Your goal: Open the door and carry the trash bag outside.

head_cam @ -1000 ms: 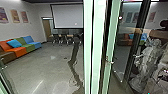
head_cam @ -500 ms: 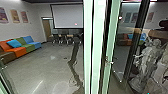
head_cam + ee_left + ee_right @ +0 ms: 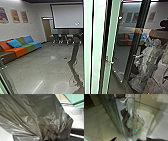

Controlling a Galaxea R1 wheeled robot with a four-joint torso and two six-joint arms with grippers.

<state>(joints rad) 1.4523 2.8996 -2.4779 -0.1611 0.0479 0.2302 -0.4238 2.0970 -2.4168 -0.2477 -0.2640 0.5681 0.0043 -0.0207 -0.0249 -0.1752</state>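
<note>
1. A dark, glossy trash bag hangs close before the robot's left wrist camera, its plastic creased and catching the light, its folds drawn together in a tight gather.

2. The left arm holds its wrist right up to the bag; beyond the plastic lie a pale floor and green panels. Whether the left gripper is clamped on the gather cannot be told.

3. The right arm's wrist camera looks down at a slant beside glass panels, toward a pale draped statue and a tiled floor. The state of the right gripper cannot be told.

4. A small bright cyan mark glows near the statue's foot, too blurred to read as lettering.

5. From the head camera, pale green uprights divide the scene, with a metal door handle on the right-hand side. Whether the door stands open cannot be told.

6. Left of the uprights, a room holds a sofa in brown, orange, green and blue, a row of chairs and a projection screen. Any writing on the wall posters is too small to read.
</note>
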